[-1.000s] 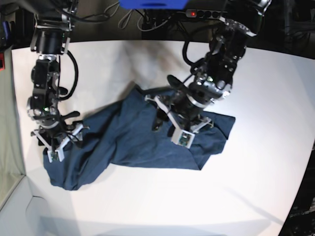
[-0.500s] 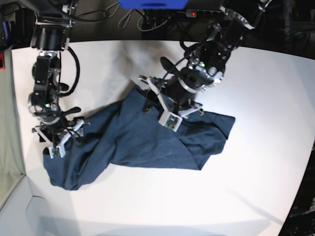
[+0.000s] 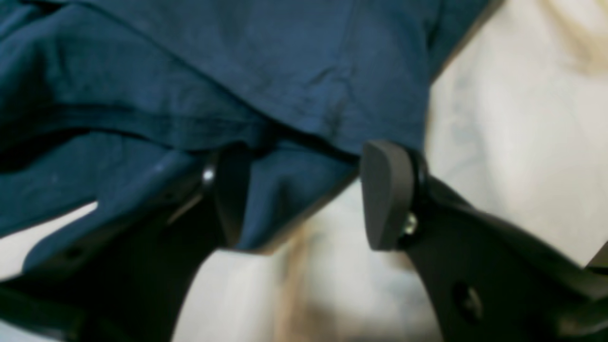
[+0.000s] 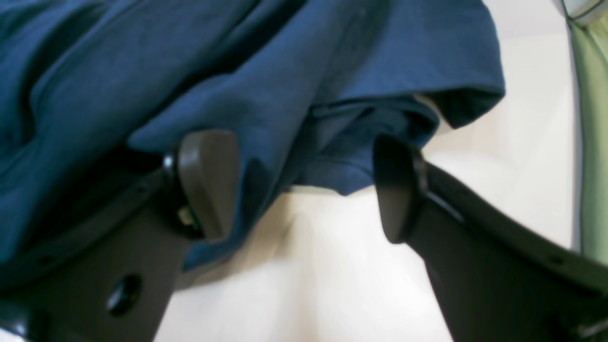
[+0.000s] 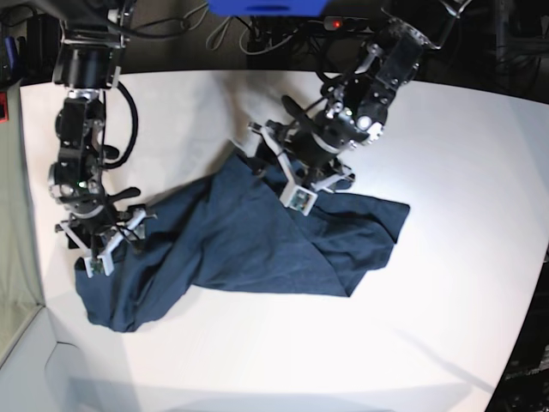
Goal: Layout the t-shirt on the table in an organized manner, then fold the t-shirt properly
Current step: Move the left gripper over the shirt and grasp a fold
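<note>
The dark navy t-shirt [image 5: 249, 240] lies crumpled across the middle of the white table [image 5: 446, 283]. It stretches from the near left to the right. My left gripper [image 3: 308, 197] is open at the shirt's far upper edge. The cloth [image 3: 285, 190] lies on the table below its empty fingers. Both pads stand apart from the cloth. At the shirt's left end my right gripper [image 4: 304, 187] is open wide, low over the table. A hemmed edge of the t-shirt [image 4: 342, 171] lies between its pads.
A blue box [image 5: 266, 7], a power strip with a red light [image 5: 343, 23] and cables sit beyond the table's far edge. A grey-green surface [image 5: 13, 257] borders the table on the left. The table's curved edge [image 5: 523, 335] runs down the right.
My left arm has moved a little lower and across the table, from the middle of the shirt to its far upper edge, and its jaws have widened. The right arm has barely shifted.
</note>
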Robot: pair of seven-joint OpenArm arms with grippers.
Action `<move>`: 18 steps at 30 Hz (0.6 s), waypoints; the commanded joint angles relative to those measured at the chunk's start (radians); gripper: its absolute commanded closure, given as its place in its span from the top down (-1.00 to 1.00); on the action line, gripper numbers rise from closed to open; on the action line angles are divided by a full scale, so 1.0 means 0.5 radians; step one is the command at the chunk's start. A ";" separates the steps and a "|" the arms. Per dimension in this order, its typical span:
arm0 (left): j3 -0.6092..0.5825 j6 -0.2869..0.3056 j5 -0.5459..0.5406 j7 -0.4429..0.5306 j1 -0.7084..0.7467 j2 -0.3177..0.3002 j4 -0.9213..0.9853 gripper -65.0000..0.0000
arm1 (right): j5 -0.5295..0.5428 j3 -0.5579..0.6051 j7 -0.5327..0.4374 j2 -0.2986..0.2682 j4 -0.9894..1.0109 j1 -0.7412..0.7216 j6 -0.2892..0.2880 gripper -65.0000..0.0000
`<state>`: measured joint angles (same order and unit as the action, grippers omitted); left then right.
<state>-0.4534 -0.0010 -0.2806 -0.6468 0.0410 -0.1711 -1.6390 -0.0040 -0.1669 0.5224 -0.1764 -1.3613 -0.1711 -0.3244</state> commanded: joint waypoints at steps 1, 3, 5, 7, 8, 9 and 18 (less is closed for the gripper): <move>0.006 0.010 -0.008 0.049 -0.025 0.034 -0.025 0.15 | 0.010 -0.002 -0.049 -0.014 -0.029 -0.040 0.000 0.38; 0.006 0.010 -0.008 0.049 -0.050 0.043 -0.007 0.15 | 0.010 0.001 -0.049 0.008 -0.029 -0.040 0.000 0.38; -0.003 0.010 -0.008 0.049 -0.077 0.083 0.021 0.15 | 0.010 -0.002 -0.049 0.011 -0.029 -0.040 0.000 0.38; 0.003 0.010 -0.008 0.049 -0.093 0.126 0.070 0.14 | 0.010 0.001 -0.049 0.011 -0.029 -0.040 0.000 0.38; 0.003 0.010 -0.008 0.049 -0.096 0.132 0.085 0.14 | 0.010 0.001 -0.049 0.011 -0.029 -0.037 0.000 0.38; 0.003 0.010 -0.008 0.049 -0.099 0.138 0.094 0.14 | 0.010 0.001 -0.049 0.011 -0.029 -0.037 0.000 0.38; 0.003 0.010 -0.008 0.049 -0.127 0.138 0.205 0.08 | 0.010 -0.005 -0.049 0.005 -0.029 -0.037 0.000 0.38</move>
<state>-0.4534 0.0029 -0.2817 -0.6403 -0.0063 -0.1059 -1.5211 -0.0036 -0.1654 0.5220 -0.1635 -1.3605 -0.1703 -0.3244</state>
